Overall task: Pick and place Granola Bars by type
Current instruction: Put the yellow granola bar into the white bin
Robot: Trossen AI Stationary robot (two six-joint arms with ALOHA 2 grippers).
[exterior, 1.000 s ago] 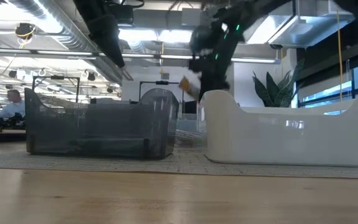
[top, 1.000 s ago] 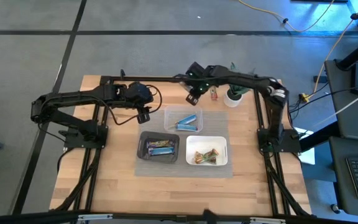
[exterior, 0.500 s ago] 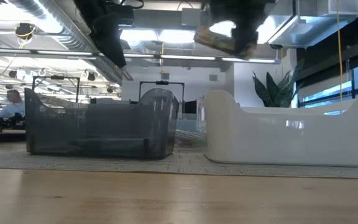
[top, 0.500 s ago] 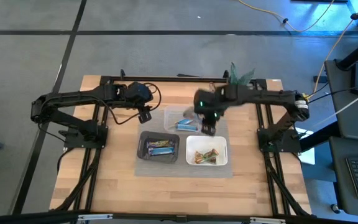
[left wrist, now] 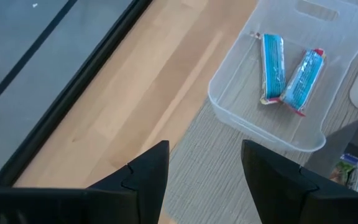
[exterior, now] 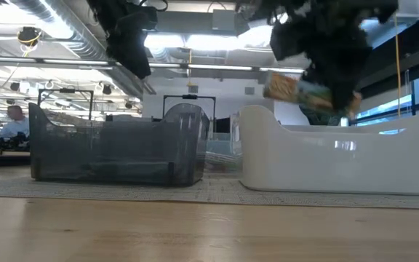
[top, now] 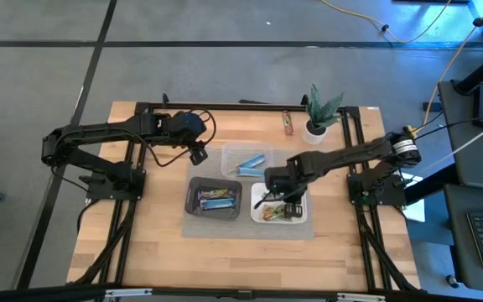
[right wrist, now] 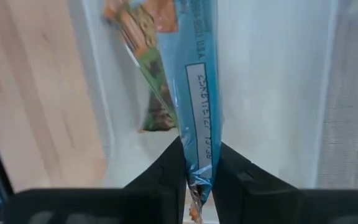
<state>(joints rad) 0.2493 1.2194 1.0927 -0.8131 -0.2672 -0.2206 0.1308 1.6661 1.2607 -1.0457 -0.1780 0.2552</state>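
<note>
My right gripper [top: 273,196] hangs over the white tray [top: 300,191], shut on a green/brown/orange granola bar [exterior: 297,89]. That tray holds more bars of the same kind [top: 280,212]. Two bright blue bars [top: 252,164] lie flat in the clear tray [top: 229,153], and silvery-blue bars [top: 216,199] lie in the black tray [top: 193,201]. One more bar [top: 288,123] rests flat on the table near the far edge. My left gripper [top: 196,155] waits open, to the left of the clear tray. My right gripper pinches the bar by one end [right wrist: 198,176] between its two fingers [right wrist: 166,180]. The rest of the wrapper [right wrist: 199,87] sticks out past the fingertips. The bar is lifted clear, lying roughly level above the white tray's rim [exterior: 340,131].
A small potted plant [top: 319,113] stands at the far edge, right of the loose bar. The three trays sit on a grey mat [top: 250,231] at the table's middle. Bare wood [top: 158,243] lies to the left and near side. A person sits far off in the room [exterior: 14,120].
My right gripper has carried the bar from the far edge beside the plant toward the near side, across the clear tray, to above the white tray. The bar has stayed between its shut fingers throughout.
</note>
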